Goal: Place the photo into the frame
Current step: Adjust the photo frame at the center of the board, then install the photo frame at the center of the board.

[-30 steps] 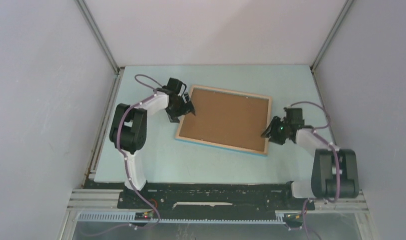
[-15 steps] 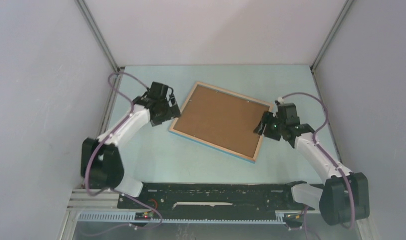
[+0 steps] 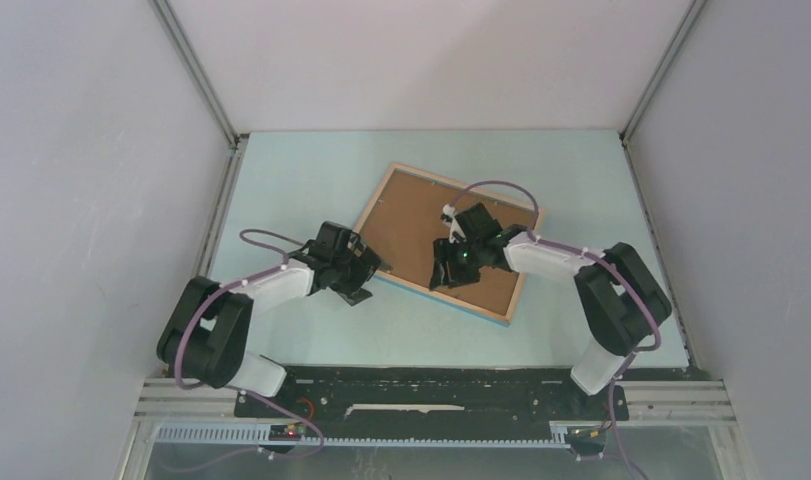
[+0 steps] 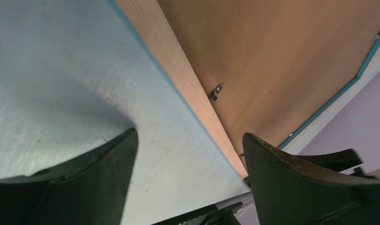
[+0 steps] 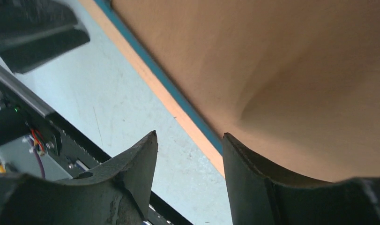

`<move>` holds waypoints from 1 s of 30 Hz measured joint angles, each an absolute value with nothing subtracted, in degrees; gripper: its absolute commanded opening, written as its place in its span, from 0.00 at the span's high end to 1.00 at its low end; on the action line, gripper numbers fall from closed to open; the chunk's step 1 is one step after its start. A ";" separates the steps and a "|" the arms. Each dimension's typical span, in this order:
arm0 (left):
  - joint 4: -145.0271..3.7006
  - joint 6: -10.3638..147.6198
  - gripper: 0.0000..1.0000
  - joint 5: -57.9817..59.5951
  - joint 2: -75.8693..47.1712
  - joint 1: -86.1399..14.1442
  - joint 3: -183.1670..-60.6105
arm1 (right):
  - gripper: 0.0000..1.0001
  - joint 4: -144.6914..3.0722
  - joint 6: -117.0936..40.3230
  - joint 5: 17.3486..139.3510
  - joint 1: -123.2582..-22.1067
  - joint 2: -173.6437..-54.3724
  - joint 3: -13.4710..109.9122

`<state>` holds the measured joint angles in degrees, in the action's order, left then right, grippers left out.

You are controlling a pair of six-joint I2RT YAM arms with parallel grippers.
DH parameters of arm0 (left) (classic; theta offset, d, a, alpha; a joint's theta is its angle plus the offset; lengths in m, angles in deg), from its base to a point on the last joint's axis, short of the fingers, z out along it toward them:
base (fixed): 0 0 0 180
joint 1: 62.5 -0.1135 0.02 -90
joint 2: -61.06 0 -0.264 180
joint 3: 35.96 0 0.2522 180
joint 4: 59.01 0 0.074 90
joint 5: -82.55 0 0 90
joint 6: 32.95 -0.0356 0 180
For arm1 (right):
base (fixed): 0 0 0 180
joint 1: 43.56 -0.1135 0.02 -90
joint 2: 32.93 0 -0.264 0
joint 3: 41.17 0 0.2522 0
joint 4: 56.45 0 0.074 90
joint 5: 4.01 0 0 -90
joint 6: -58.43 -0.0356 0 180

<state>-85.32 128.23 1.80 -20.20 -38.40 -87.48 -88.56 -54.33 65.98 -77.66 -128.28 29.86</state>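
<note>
two arms have moved since the earlier frames. on your left, the left gripper [image 3: 364, 280] has come back from the far-left side of the large thin rectangular picture frame [image 4: 178, 75] with its light wood back and bright blue edges. it now sits low over the pale blue-green table [image 3: 301, 170], just beside the frame's near-left edge. its jaws stand wide, with only the table and that wooden edge between them, and a small metal clip [image 4: 216, 92] shows on the edge. the frame lies flat, back up and skewed, one corner pointing to the rear wall, just as it lay half a second ago. a plain brown backing board [image 3: 411, 225] fills it. to the right, the right gripper [image 3: 441, 275] has left the frame's right edge and swung inward over the board, close to the frame's near edge. its jaws are partly parted and hold nothing.
</note>
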 measured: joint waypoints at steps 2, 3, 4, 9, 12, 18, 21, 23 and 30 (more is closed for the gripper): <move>-83.88 129.10 0.15 2.00 -22.47 -38.42 -87.85 | 0.40 -88.83 -54.47 64.84 -79.19 -130.16 29.86; -83.44 129.45 0.17 2.15 -23.76 -38.42 -88.26 | 0.41 -88.93 -54.53 64.41 -80.02 -130.84 29.86; -83.03 129.71 0.18 2.63 -24.63 -38.49 -88.90 | 0.41 -88.96 -54.53 64.52 -80.81 -131.27 29.86; -80.52 129.56 0.24 3.48 -28.41 -38.84 -91.26 | 0.44 -87.71 -55.73 64.36 -82.30 -131.40 29.53; -80.21 128.73 0.34 3.94 -29.77 -39.76 -92.22 | 0.44 -86.31 -56.72 64.06 -83.32 -131.45 28.68; -87.62 121.17 0.45 8.38 -34.45 -43.49 -97.95 | 0.45 -79.41 -59.51 66.44 -86.91 -129.72 24.55; -90.63 117.32 0.46 10.30 -37.35 -44.48 -101.64 | 0.45 -75.91 -61.92 67.03 -89.18 -128.91 22.52; -90.61 115.72 0.44 11.03 -38.42 -44.67 -102.80 | 0.44 -74.64 -63.56 66.37 -89.86 -128.91 22.04; -89.59 110.43 0.32 9.78 -39.93 -44.91 -105.90 | 0.43 -74.49 -66.71 61.30 -88.46 -130.05 22.17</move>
<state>-89.59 110.43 9.78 -39.93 -44.91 -105.90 -74.49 -66.71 61.30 -88.46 -130.05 22.17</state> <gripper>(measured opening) 0.660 0.565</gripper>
